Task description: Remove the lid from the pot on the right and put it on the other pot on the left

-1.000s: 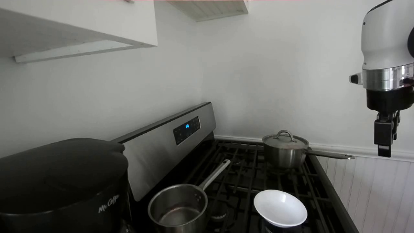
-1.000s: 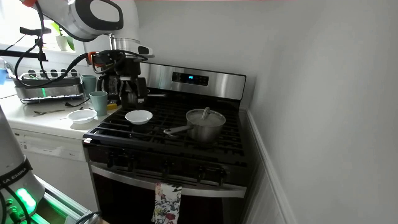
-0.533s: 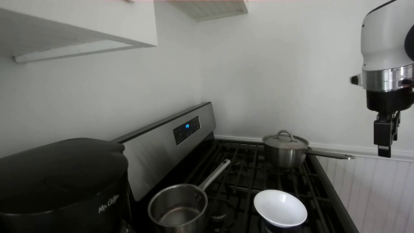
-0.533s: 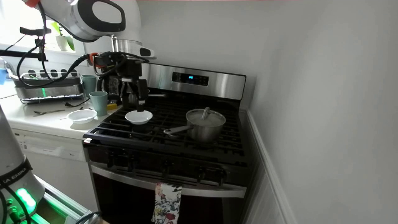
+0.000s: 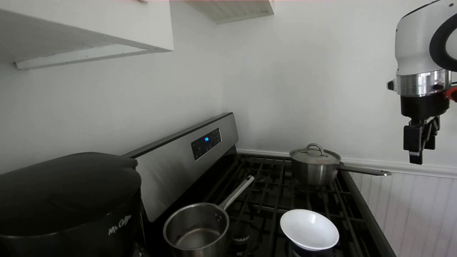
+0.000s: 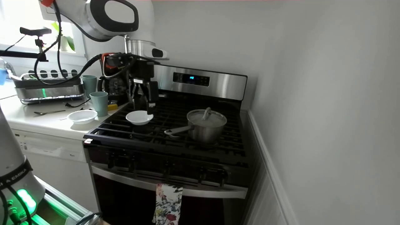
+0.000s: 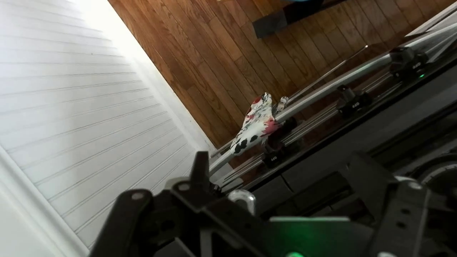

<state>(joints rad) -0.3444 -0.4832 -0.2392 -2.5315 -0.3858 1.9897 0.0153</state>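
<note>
A steel pot [image 5: 316, 174] with a long handle stands on the stove; it also shows in an exterior view [image 6: 206, 133]. A round lid [image 5: 307, 157] with an arched handle [image 5: 316, 147] sits on it, also seen in an exterior view [image 6: 198, 118]. A second steel pot [image 5: 185, 218], uncovered, stands near the coffee maker; the gripper largely hides it in an exterior view. My gripper [image 6: 143, 108] is open and empty, above the stove and left of the covered pot there. It shows at right [image 5: 423, 153] and, fingers spread, in the wrist view [image 7: 282, 166], with a pot handle's looped end [image 7: 243, 199] beyond.
A white bowl [image 5: 310, 228] stands at the stove's front, near the gripper [image 6: 139, 117]. A black coffee maker [image 5: 68, 192], a stove back panel [image 6: 218, 86], side wall [image 6: 312, 109] and overhead cabinet [image 5: 89, 28] bound the space. Cups [image 6: 100, 103] stand on the counter.
In an exterior view my gripper has moved right, closer to the covered pot; in an exterior view it has shifted slightly left and up. The pots, lid and bowl have not moved.
</note>
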